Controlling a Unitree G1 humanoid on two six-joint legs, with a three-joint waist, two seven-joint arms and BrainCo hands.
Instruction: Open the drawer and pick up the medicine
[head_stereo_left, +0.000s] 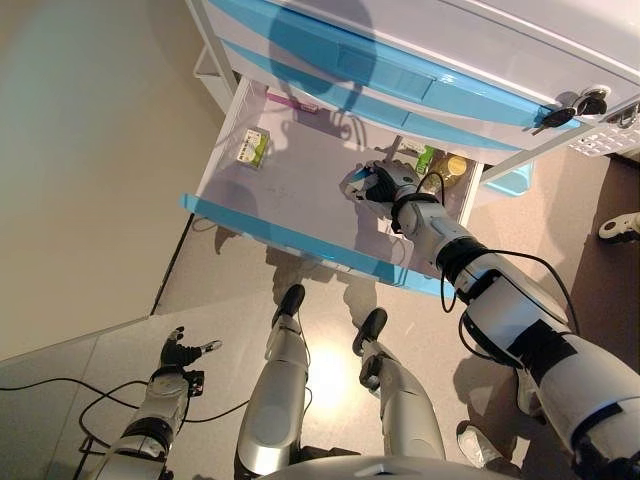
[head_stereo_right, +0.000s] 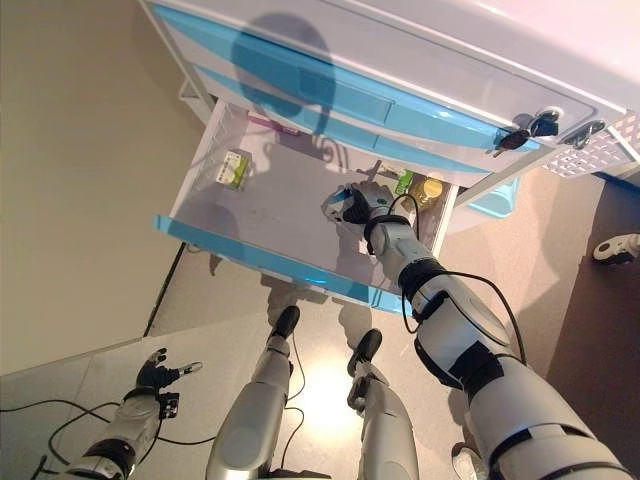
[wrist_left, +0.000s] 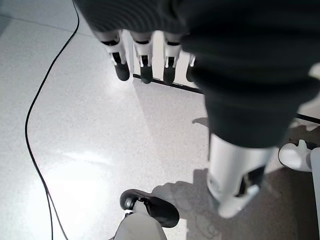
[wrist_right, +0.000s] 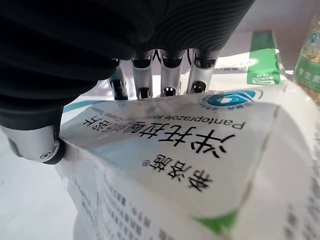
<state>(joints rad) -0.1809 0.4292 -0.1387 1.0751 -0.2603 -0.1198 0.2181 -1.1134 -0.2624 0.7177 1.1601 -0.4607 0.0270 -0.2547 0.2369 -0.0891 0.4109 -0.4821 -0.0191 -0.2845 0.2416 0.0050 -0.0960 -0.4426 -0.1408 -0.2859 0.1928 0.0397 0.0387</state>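
**Q:** What was seen at the top of the head views?

**A:** A white cabinet with blue drawer fronts was shown across the upper part of the frame. One drawer was pulled out, its blue front edge running across the middle of the picture.

**Q:** Where was the medicine relative to the hand?

**A:** The right hand was reached into the drawer, right of centre in the frame. A white medicine box with blue and green print was held in it. In the right wrist view the box was pressed up against the palm, with the fingers curled over its far edge and the thumb set against its near side. In the head views only a white and blue patch of the box was visible at the fingertips, slightly left of the hand.

**Q:** Was anything else seen in the drawer?

**A:** A small green and white box was lying near the drawer's upper left corner, well apart from the hand. A green box and a yellowish bottle were seen just to the upper right of the hand, at the drawer's back right.

**Q:** And the other hand?

**A:** The left hand was shown at the lower left, over the floor, its fingers relaxed and nothing held.
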